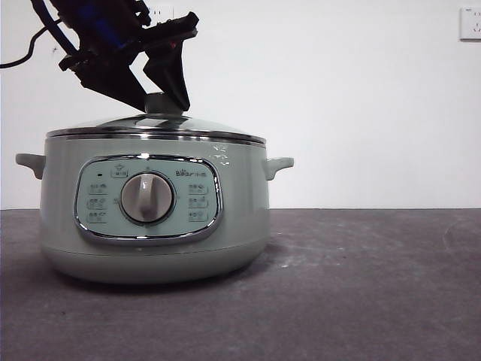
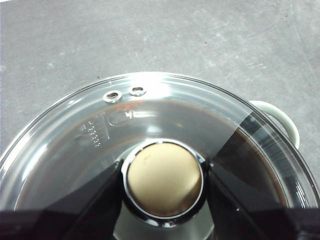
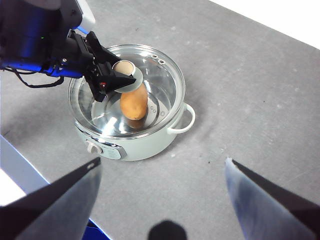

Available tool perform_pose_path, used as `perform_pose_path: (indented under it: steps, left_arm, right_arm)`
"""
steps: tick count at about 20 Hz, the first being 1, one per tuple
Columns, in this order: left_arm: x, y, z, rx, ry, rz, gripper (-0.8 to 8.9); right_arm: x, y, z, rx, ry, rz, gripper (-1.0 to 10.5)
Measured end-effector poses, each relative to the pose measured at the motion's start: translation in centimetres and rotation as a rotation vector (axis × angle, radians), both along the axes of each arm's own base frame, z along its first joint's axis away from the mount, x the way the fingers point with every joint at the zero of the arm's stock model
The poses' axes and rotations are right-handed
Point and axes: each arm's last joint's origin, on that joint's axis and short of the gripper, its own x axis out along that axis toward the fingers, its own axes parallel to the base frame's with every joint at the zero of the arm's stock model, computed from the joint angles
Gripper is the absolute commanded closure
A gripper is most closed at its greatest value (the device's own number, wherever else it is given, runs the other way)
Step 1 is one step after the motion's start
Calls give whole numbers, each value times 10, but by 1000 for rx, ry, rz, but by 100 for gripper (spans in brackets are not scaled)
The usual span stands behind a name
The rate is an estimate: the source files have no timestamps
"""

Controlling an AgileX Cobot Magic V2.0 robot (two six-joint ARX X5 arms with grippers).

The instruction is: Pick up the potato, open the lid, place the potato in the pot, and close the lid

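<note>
The sage-green pot [image 1: 150,241] stands on the left of the grey table, its dial facing the front view. The glass lid [image 1: 203,126] rests on its rim. My left gripper [image 1: 161,101] comes down from the upper left, jaws shut on either side of the lid's knob [image 2: 164,180]. In the right wrist view the orange-brown potato [image 3: 134,104] lies inside the pot [image 3: 150,145], seen through the glass. My right gripper [image 3: 162,161] is open and empty, high above the table and to one side of the pot.
Bare grey tabletop [image 1: 361,286] stretches to the right of the pot. A white wall with a socket [image 1: 470,22] stands behind. The table's edge [image 3: 20,165] shows near the pot in the right wrist view.
</note>
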Motion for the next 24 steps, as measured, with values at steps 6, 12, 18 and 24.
perform_pose_path:
  steps: [6,12,18,24]
  left_arm:
    - [-24,6,72,-83,-135,-25,432]
    - [-99,26,133,-190,-273,-133,444]
    - [-140,59,137,-84,-248,-57,822]
    - [-159,69,107,-44,-301,21,822]
  right_arm:
    - [1,1,1,11,-11,0,542]
    - [0,0,-24,45,-39,-7,652]
    - [-3,-11,-70,46,-112,-193,962]
    - [-10,-19,-122,191,-211,-224,963]
